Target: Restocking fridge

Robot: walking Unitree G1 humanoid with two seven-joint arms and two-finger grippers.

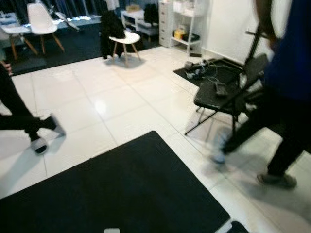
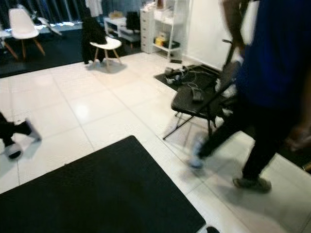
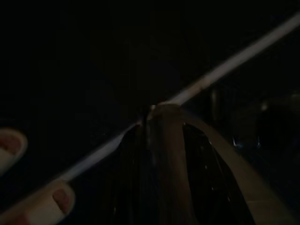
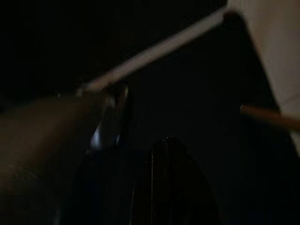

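Both wrist views are very dark; I cannot tell if either pincer is apart or together. I see no fridge, only a blurred person (image 1: 284, 87) walking past a black folding chair (image 1: 224, 94) on the white floor (image 1: 121, 97).

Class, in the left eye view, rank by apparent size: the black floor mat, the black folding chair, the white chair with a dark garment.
1. black floor mat, nearest the camera
2. black folding chair
3. white chair, farthest away, so its true size is unsure
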